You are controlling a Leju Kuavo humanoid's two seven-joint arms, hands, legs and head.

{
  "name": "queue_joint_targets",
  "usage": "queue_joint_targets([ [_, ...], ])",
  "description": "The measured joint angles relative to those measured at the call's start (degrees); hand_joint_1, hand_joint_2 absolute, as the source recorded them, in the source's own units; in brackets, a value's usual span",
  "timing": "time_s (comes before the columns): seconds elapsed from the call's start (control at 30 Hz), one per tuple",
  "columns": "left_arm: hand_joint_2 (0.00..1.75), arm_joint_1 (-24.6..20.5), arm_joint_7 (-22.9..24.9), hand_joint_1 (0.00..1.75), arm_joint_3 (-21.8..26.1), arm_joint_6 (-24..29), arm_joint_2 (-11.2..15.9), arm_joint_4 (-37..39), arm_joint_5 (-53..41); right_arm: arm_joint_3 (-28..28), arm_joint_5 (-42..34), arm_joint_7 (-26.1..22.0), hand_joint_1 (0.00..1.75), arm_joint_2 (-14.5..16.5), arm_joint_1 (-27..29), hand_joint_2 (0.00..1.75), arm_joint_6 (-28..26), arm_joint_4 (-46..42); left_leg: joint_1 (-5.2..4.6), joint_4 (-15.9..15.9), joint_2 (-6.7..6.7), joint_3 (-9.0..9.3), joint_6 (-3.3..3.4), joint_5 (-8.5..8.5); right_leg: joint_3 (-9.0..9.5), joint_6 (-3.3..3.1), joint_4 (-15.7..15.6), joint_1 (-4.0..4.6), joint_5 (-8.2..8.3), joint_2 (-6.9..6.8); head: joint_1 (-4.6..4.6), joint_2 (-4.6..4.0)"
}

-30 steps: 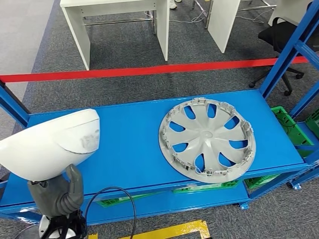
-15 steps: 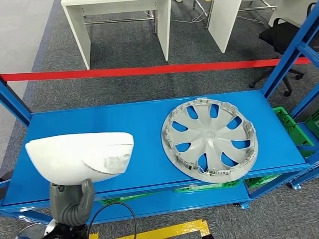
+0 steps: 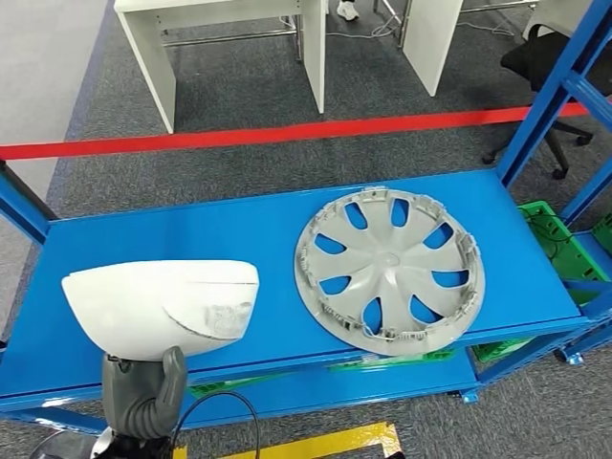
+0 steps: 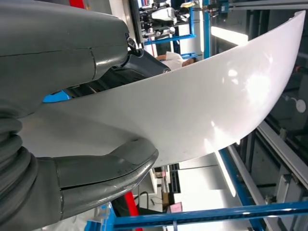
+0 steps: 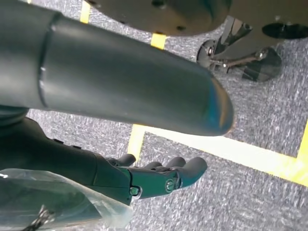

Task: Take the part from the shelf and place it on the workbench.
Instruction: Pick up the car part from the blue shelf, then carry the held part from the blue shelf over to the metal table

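The left hand (image 3: 141, 394) grips a long white curved shell (image 3: 163, 306), some sort of moulded cover panel, from underneath. In the left wrist view its thick thumb (image 4: 109, 168) presses one face of the panel (image 4: 203, 106) while darker fingers clamp the other. The part is lifted off the blue shelf (image 3: 238, 239) and hangs over the shelf's front-left area, most of its length jutting out past the hand.

That overhang is my worry. The hold sits near one edge of a smooth, glossy surface, so any quick swing or turn of the arm could let the panel pivot in the grip or slide out, and it would drop on the shelf edge or the grey carpet below.

The far tip of the panel points toward the grey wheel cover (image 3: 389, 270) lying flat on the same shelf. The two are apart now, but a sweep to the right at this height could clip its rim and shove it toward the shelf's front edge, which it already overhangs slightly.

The right hand (image 5: 160, 175) hangs low over the carpet and yellow floor tape (image 5: 232, 154), fingers loosely extended and holding nothing, so it offers no support if the panel slips.
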Motion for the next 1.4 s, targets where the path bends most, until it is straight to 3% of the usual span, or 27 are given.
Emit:
queue_joint_targets([
  [0.1,1.75,0.06,-0.03,1.75,0.0,0.06,0.03,0.0,0.0,0.05,-0.07,-0.03,0.0,-0.01,-0.04,0.0,-0.02,0.0,0.09,10.19,0.0,-4.66,-0.53,-5.05,0.12,-0.61,-0.04,0.05,-0.09,-0.14,-0.18,-0.01],
  [0.13,1.75,0.1,-0.03,1.75,0.0,0.07,0.04,0.0,0.0,0.05,-0.09,-0.03,0.0,-0.01,-0.03,0.0,-0.02,0.0,0.09,13.46,0.0,-6.32,-0.53,-6.06,0.15,-0.69,-0.03,0.13,-0.13,-0.16,-0.18,-0.01],
  [0.17,1.75,0.13,-0.03,1.75,0.0,0.08,0.05,0.0,0.0,0.05,-0.1,-0.03,0.0,-0.02,-0.02,0.0,-0.02,0.0,0.09,15.04,-0.01,-7.23,-0.43,-5.99,0.22,-0.75,-0.03,0.21,-0.17,-0.15,-0.17,-0.01],
  [0.2,1.75,0.15,-0.03,1.75,0.0,0.08,0.05,0.0,0.0,0.05,-0.11,-0.03,0.0,-0.01,-0.02,0.0,-0.02,0.0,0.06,14.35,-0.01,-7.13,-0.21,-4.7,0.36,-0.79,-0.03,0.3,-0.22,-0.09,-0.17,-0.01],
  [0.23,1.75,0.16,-0.03,1.75,0.0,0.09,0.05,0.0,0.0,0.05,-0.11,-0.03,0.0,-0.01,-0.04,0.0,-0.02,0.0,-0.01,11.6,-0.01,-6.08,0.12,-2.51,0.56,-0.82,-0.03,0.39,-0.29,-0.02,-0.18,-0.01],
  [0.3,1.75,0.14,-0.03,1.75,0.0,0.1,0.05,0.0,0.0,0.05,-0.11,-0.03,0.0,0.03,-0.07,0.0,-0.02,0.01,-0.29,3.94,-0.04,-3.03,0.99,1.67,0.81,-0.76,-0.03,0.57,-0.45,0.1,-0.16,-0.01],
  [0.33,1.75,0.12,-0.05,1.75,0.0,0.1,0.04,0.0,0.0,0.05,-0.17,-0.03,0.0,0.04,-0.1,0.0,-0.01,0.01,-0.44,1.15,-0.05,-1.95,1.27,2.56,0.76,-0.62,-0.01,0.65,-0.49,0.13,-0.18,-0.01],
  [0.43,1.75,0.13,-0.14,1.75,0.03,0.09,0.01,0.0,0.01,0.05,-0.47,-0.03,0.0,0.07,-0.21,0.0,0.07,0.02,-0.6,-1.14,-0.16,-1.33,1.53,2.54,0.47,0.19,-0.16,0.73,-0.35,-0.01,-0.15,-0.01],
  [0.5,1.75,0.14,-0.18,1.75,0.04,0.09,-0.04,0.0,0.02,0.05,-0.57,-0.04,0.0,0.07,-0.22,0.0,-0.51,0.02,-0.33,-1.7,-0.17,-1.17,1.89,2.91,-0.06,0.77,0.72,0.7,-1.16,-0.09,-0.08,-0.01],
  [0.57,1.75,0.15,-0.23,1.75,0.04,0.11,-0.13,0.0,0.02,0.04,-0.72,0.01,0.0,0.07,-0.25,0.0,-1.38,0.02,-0.13,-2.05,-0.06,-1.06,2.28,3.16,-2.55,1.2,5.75,0.67,-4.07,-0.09,0.14,-0.01],
  [0.63,1.75,0.17,-0.24,1.75,0.03,0.12,-0.19,0.0,0.07,0.01,-0.87,0.34,0.0,0.07,-0.25,0.0,-1.9,0.02,-0.17,-2.01,0.03,-1.14,2.44,3.18,-6.24,1.52,13.36,0.67,-7.18,-0.09,0.28,-0.01],
  [0.67,1.75,0.18,-0.23,1.75,0.03,0.1,-0.2,0.0,0.14,-0.01,-0.9,0.57,0.0,0.07,-0.22,0.0,-2.05,0.02,-0.2,-1.99,0.05,-1.13,2.44,3.18,-7.39,1.62,15.62,0.66,-7.54,-0.1,0.27,-0.01],
  [0.7,1.75,0.18,-0.22,1.75,0.03,0.07,-0.23,0.0,0.3,-0.03,-0.91,0.79,0.0,0.07,-0.2,0.0,-2.16,0.02,-0.2,-1.94,0.04,-1.1,2.44,3.18,-7.56,1.68,15.75,0.66,-6.79,-0.1,0.29,-0.01],
  [0.73,1.75,0.17,-0.17,1.75,0.02,0.01,-0.26,0.0,0.49,-0.05,-0.91,0.94,0.0,0.07,-0.22,0.0,-2.23,0.02,-0.2,-1.86,0.02,-1.06,2.4,3.15,-6.54,1.66,13.43,0.64,-4.99,-0.12,0.29,-0.01],
  [0.77,1.75,0.17,-0.13,1.75,0.02,-0.08,-0.29,0.0,0.74,-0.08,-0.91,1.08,0.0,0.07,-0.28,0.0,-2.3,0.02,-0.2,-1.73,-0.01,-1.04,2.29,3.08,-4.72,1.6,9.52,0.61,-2.81,-0.15,0.3,-0.01],
  [0.83,1.75,0.15,-0.01,1.75,0.03,-0.27,-0.36,0.0,1.11,-0.13,-0.89,1.28,0.0,0.07,-0.52,0.0,-2.4,0.02,-0.47,-1.25,-0.07,-1.25,1.85,2.85,-1.26,1.29,2.42,0.63,-0.25,-0.16,0.27,-0.01],
  [0.87,1.75,0.15,0.02,1.75,0.03,-0.35,-0.38,0.0,1.21,-0.14,-0.89,1.38,0.0,0.07,-0.62,0.0,-2.44,0.02,-0.61,-1.05,-0.07,-1.42,1.58,2.8,-0.43,1.05,0.76,0.65,0.06,-0.12,0.23,-0.01],
  [0.97,1.75,0.14,0.06,1.75,0.04,-0.47,-0.42,0.0,1.4,-0.21,-0.88,1.56,0.0,0.08,-0.53,0.0,-2.56,0.02,-0.6,-0.73,-0.11,-1.7,0.82,2.85,-0.31,0.04,0.23,0.67,0.32,-0.05,0.18,-0.01],
  [1.03,1.75,0.12,0.06,1.75,0.04,-0.58,-0.4,0.0,1.71,-0.25,-0.83,1.56,0.0,0.1,-0.6,0.0,-2.63,0.02,-0.45,1.51,-0.18,-2.42,0.18,0.72,-0.52,-0.76,-0.02,0.48,0.85,-0.18,-0.02,-0.01],
  [1.13,1.75,0.12,0.06,1.75,0.04,-0.72,-0.35,0.0,2.15,-0.26,-0.64,1.5,0.0,0.13,-0.77,0.0,-2.62,0.02,-0.15,11.36,-0.19,-5.63,-0.67,-5.61,-1.26,-1.29,-0.08,0.43,1.46,-0.35,-0.34,-0.01],
  [1.17,1.75,0.14,0.06,1.75,0.04,-0.74,-0.33,0.0,2.24,-0.26,-0.6,1.49,0.0,0.14,-0.75,0.0,-2.62,0.02,-0.09,13.8,-0.19,-6.24,-0.76,-6.67,-1.57,-1.31,-0.07,0.45,1.69,-0.41,-0.33,-0.01],
  [1.2,1.75,0.15,0.06,1.75,0.04,-0.75,-0.33,0.0,2.29,-0.27,-0.56,1.5,0.0,0.14,-0.75,0.0,-2.62,0.02,-0.07,14.29,-0.19,-5.94,-0.75,-6.62,-1.9,-1.28,-0.06,0.47,1.96,-0.44,-0.33,-0.01],
  [1.23,1.75,0.15,0.06,1.75,0.04,-0.78,-0.33,0.0,2.32,-0.28,-0.54,1.5,0.0,0.14,-0.76,0.0,-2.62,0.02,-0.07,12.41,-0.19,-4.53,-0.62,-5.49,-2.21,-1.23,-0.06,0.48,2.25,-0.42,-0.34,-0.01],
  [1.33,1.75,0.03,0.06,1.75,0.04,-0.81,-0.36,0.0,2.34,-0.3,-0.52,1.49,0.0,0.22,-0.78,0.0,-2.62,0.02,-0.28,0.54,-0.22,2.27,0.25,-1.25,-2.9,-0.72,-0.06,0.55,3.18,-0.29,-0.31,-0.01],
  [1.4,1.75,-0.02,0.07,1.75,0.04,-0.85,-0.38,0.0,2.35,-0.31,-0.51,1.48,0.0,0.27,-0.79,0.0,-2.62,0.02,-0.63,-2.5,-0.25,3.54,0.81,-0.64,-3.16,0.0,-0.14,0.52,3.85,-0.34,-0.28,-0.01],
])
